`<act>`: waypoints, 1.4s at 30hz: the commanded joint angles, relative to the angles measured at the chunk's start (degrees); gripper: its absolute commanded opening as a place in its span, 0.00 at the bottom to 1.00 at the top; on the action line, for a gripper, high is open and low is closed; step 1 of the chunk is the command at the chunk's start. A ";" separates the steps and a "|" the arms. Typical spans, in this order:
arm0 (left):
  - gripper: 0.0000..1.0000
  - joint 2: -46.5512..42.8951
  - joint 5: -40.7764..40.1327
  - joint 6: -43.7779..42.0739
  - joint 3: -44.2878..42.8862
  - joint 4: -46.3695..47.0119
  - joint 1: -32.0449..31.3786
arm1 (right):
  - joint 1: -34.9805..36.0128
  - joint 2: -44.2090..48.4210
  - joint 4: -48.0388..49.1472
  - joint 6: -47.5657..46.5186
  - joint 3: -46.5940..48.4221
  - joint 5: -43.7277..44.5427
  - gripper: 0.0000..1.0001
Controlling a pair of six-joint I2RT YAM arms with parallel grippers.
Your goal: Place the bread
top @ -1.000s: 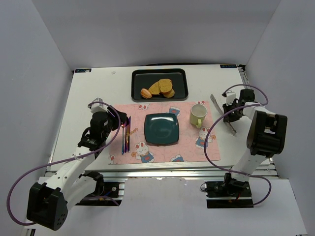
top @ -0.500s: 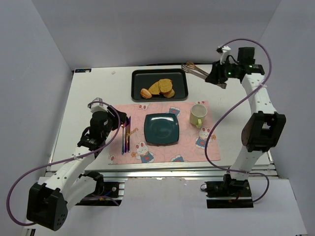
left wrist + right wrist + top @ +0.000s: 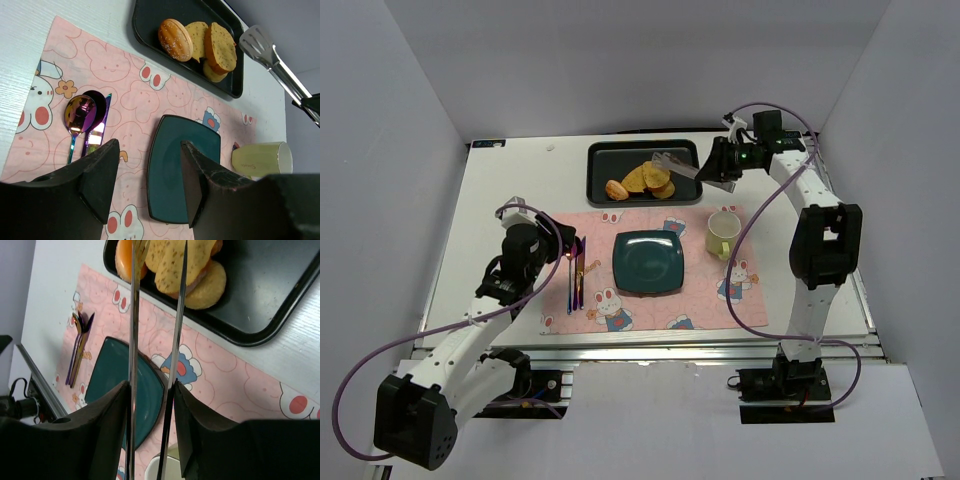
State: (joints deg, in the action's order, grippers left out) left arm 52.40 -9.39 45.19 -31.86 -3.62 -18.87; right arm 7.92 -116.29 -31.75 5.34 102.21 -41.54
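With the right gripper [image 3: 150, 435] grasping the tongs [image 3: 133, 340] above the bread [image 3: 175, 262] piled in the tray [image 3: 270, 305], lower both blades astride the top slice, squeeze gently, lift straight toward the plate [image 3: 112, 375]; the left gripper [image 3: 147, 167] hangs released.

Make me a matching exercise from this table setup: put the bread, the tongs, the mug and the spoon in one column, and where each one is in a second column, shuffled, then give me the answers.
Things:
1. bread
2. tongs
3. mug
4. spoon

Places:
A. gripped in the right pincer
B. on the placemat, left of the plate
C. in the black tray
D. on the placemat, right of the plate

Pairs: 1-C, 2-A, 3-D, 4-B
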 commanded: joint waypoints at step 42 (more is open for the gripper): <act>0.61 0.86 -0.72 0.78 -2.77 0.01 0.24 | -3.18 7.56 16.63 19.44 -9.49 -11.09 0.14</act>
State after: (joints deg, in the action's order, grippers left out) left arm 54.76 -9.82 45.82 -32.75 -3.90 -18.87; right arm 6.13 -114.56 -19.62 22.31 92.33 -46.28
